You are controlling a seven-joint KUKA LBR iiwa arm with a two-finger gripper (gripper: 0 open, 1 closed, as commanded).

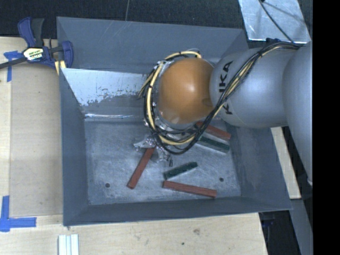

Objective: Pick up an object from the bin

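- One camera hangs above the grey bin (pixel 71 142) and looks down into it, tipped somewhat off the vertical.
- It sits toward the bin's 6 o'clock side and faces 12 o'clock. The inner wall at 12 o'clock shows as a broad sloping face, while the wall at 6 o'clock shows as a narrow band.
- It is near enough that the bin takes up most of the frame, with strips of the surroundings at 9, 12 and 6 o'clock.
- The arm (pixel 265 89) reaches in from between 2 and 3 o'clock, standing between the lens and the bin's 3 o'clock wall.
- The orange wrist cover (pixel 183 92) is seen from above, over the floor's 12 o'clock part.
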